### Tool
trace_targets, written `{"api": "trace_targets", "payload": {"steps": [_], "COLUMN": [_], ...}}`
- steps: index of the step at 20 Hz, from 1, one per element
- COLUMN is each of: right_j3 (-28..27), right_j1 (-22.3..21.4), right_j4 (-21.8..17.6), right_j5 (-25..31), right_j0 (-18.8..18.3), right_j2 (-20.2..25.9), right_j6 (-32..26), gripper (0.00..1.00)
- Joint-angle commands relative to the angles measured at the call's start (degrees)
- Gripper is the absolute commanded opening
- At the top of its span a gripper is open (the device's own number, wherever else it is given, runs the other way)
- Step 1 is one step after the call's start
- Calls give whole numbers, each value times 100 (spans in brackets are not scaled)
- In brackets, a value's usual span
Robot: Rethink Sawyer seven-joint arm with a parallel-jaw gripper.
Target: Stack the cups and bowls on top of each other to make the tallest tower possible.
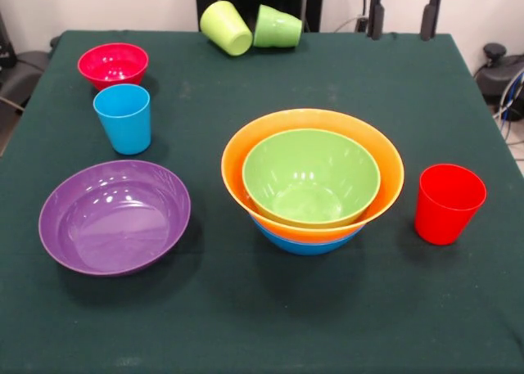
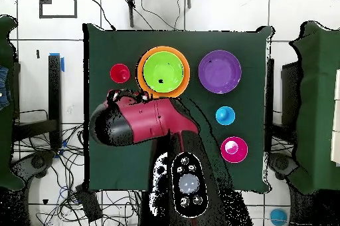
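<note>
Tower [image 1: 312,186]: 3 glossy plastic bowls nested, green in orange over blue. Light, stiff, slippery; probably best gripped by the rim. Tool [image 2: 123,95] state: open, empty.

Dark green tablecloth [image 1: 246,308], white tiled floor [image 2: 60,10], tangled cables [image 2: 66,190], pale wall [image 1: 106,2]

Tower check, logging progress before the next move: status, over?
Gripper visible, arm drawn back. Tower: green bowl in orange on blue, three high. Purple bowl, red cup apart. Nothing blocking.
</note>
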Motion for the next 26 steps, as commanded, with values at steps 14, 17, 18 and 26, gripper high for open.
{"api": "trace_targets", "payload": {"steps": [14, 17, 18, 26], "right_j3": [1794, 1823, 1819, 1817], "right_j1": [669, 782, 829, 882], "right_j4": [-1835, -2121, -2200, -2644], "right_j5": [-1645, -1822, -1869, -1755], "right_j0": [-876, -976, -1001, -1381], "right_j2": [29, -53, -90, -50], "right_j6": [-86, -72, -56, -93], "gripper": [100, 100, 100, 100]}}
